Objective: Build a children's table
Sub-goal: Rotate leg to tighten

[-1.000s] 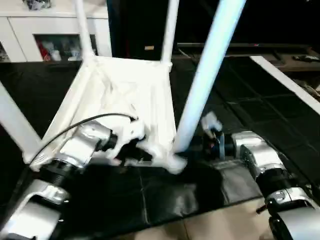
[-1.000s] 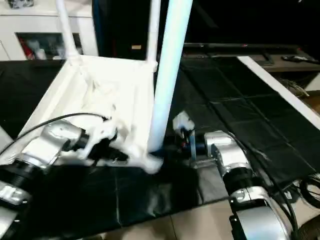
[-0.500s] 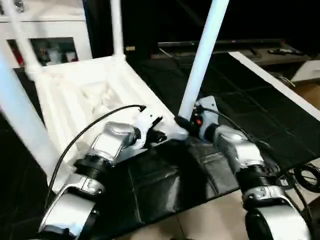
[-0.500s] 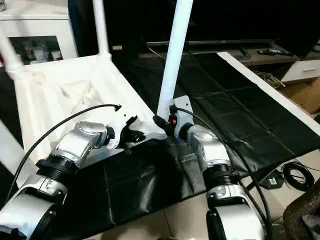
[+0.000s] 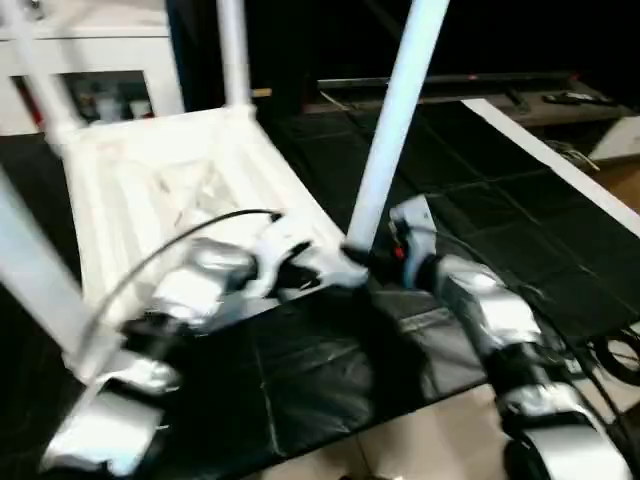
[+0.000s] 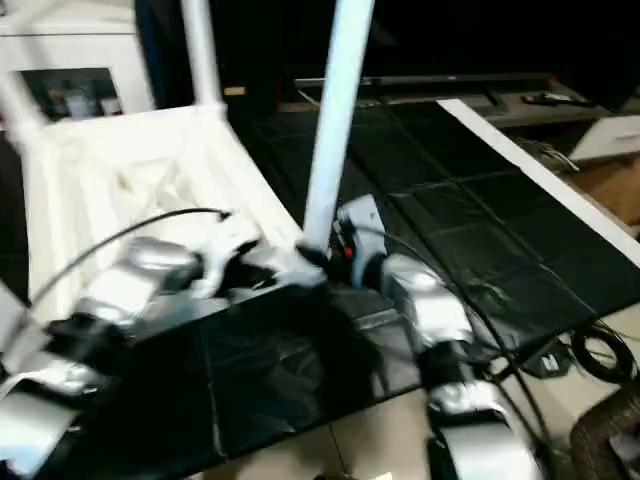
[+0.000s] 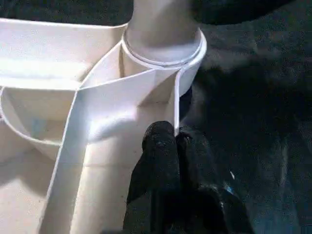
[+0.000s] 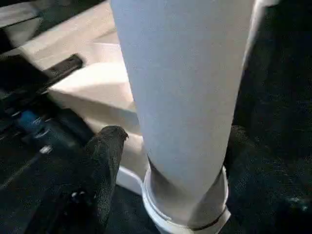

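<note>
Black mat (image 5: 330, 390) w/ upturned table (image 5: 150, 190); left gripper (image 7: 176, 144) clenched on rim, right gripper (image 8: 170, 146) unclear.

My left gripper (image 7: 176, 146) is pinched closed; my right gripper (image 8: 170, 146) has fingers (image 8: 105, 151) spread; both forearms reach forward.

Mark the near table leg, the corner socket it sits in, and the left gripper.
near table leg (image 5: 392, 130), left eye view, mid shaft.
corner socket (image 7: 163, 51), left wrist view, round rim.
left gripper (image 7: 174, 146), left wrist view, between the fingers' tips.
</note>
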